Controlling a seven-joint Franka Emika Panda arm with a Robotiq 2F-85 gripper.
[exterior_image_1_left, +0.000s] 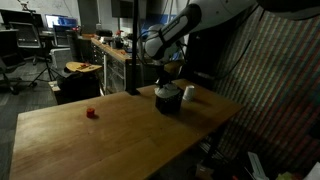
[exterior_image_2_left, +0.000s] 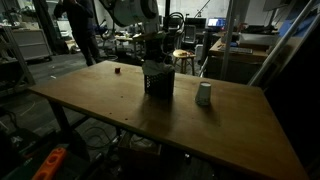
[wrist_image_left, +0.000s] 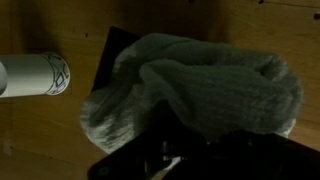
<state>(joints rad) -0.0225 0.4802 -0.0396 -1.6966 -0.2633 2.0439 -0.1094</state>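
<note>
In an exterior view the arm (exterior_image_1_left: 175, 35) reaches down from 1 o'clock to a dark container (exterior_image_1_left: 168, 103) that stands near the far edge of the wooden desk (exterior_image_1_left: 60, 140). The hand (exterior_image_1_left: 166, 80) sits at the container's mouth, where a pale cloth (exterior_image_1_left: 166, 91) shows. A white cup (exterior_image_1_left: 189, 94) stands just beside the container at 3 o'clock. A small red object (exterior_image_1_left: 91, 113) lies well apart at 9 o'clock.

In an exterior view from across the desk (exterior_image_2_left: 220, 130), the hand (exterior_image_2_left: 153, 57) is directly above the container (exterior_image_2_left: 158, 82). The cup (exterior_image_2_left: 204, 94) is at 4 o'clock and the red object (exterior_image_2_left: 117, 70) at 10 o'clock.

In the wrist view the hand (wrist_image_left: 165, 160) comes in at 6 o'clock with its jaws closed. The bunched knitted cloth (wrist_image_left: 200, 85) lies over the container (wrist_image_left: 108, 70) and touches the hand, and the cloth is pinched between the jaws. The cup (wrist_image_left: 30, 75) is at 9 o'clock.
</note>
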